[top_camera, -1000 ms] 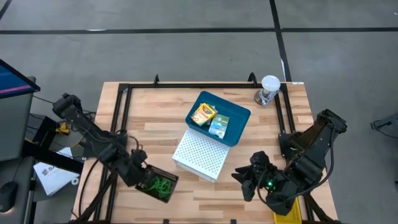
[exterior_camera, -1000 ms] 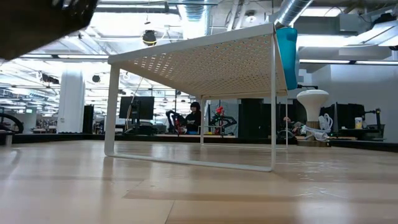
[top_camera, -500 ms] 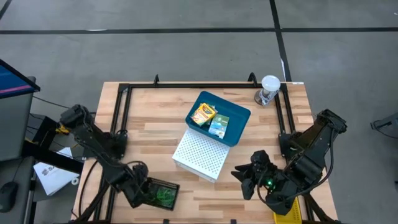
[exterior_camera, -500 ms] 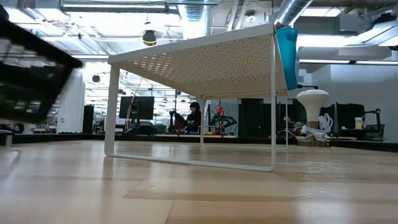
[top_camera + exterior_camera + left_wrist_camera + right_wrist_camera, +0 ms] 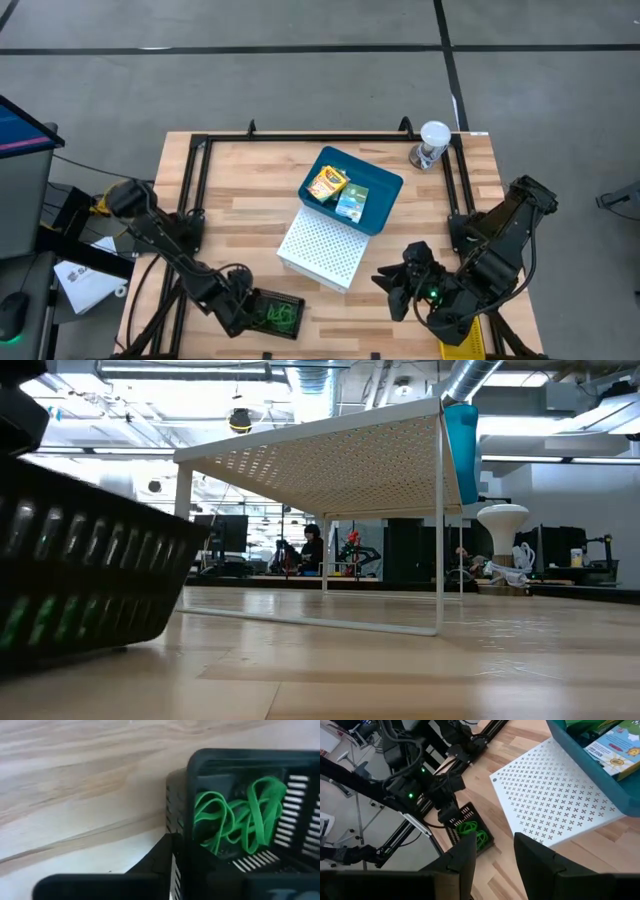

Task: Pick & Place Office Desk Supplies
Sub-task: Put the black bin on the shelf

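Wooden table [image 5: 240, 180]: one black basket [image 5: 272, 315], several green bands [image 5: 277, 317], count unclear.

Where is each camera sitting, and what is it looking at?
High view: above the table, looking straight down; both arms show, the left pincer at the black basket.
Low view: at tabletop height, looking level under the white perforated shelf; no arm clearly shows.
Left wrist view: on the left arm, looking into the basket at the green rubber bands.
Right wrist view: on the right arm, past the open right pincer, toward the teal bin.
Shared: the basket appears in all four.
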Tool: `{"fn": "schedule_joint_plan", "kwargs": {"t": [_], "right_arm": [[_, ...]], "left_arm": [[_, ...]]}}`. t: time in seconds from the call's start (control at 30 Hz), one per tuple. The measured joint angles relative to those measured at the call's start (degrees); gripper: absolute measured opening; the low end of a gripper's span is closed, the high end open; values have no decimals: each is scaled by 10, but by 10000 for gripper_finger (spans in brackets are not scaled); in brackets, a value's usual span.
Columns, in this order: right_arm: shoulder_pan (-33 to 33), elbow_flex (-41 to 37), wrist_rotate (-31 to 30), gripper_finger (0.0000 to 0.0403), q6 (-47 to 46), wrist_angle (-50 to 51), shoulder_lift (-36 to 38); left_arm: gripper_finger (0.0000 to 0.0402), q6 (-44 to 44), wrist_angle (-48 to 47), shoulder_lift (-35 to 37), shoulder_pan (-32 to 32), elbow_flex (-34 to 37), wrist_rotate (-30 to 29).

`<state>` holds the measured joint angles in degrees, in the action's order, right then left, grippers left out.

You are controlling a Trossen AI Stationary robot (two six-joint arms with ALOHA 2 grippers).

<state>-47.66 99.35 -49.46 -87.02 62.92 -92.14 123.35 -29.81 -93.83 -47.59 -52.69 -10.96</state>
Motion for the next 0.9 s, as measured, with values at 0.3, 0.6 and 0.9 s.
{"fn": "schedule_joint_plan", "kwargs": {"t": [0.3, 0.6, 0.9], "right_arm": [[0, 0, 1, 130, 0, 0, 0], [-3, 0, 1, 130, 0, -6, 0], [-3, 0, 5, 130, 25, -4, 0]], "left_arm": [[113, -16, -32, 48, 0, 0, -32], [175, -211, -86, 171, 0, 0, -36], [177, -756, -48, 298, 0, -1, 115]]}}
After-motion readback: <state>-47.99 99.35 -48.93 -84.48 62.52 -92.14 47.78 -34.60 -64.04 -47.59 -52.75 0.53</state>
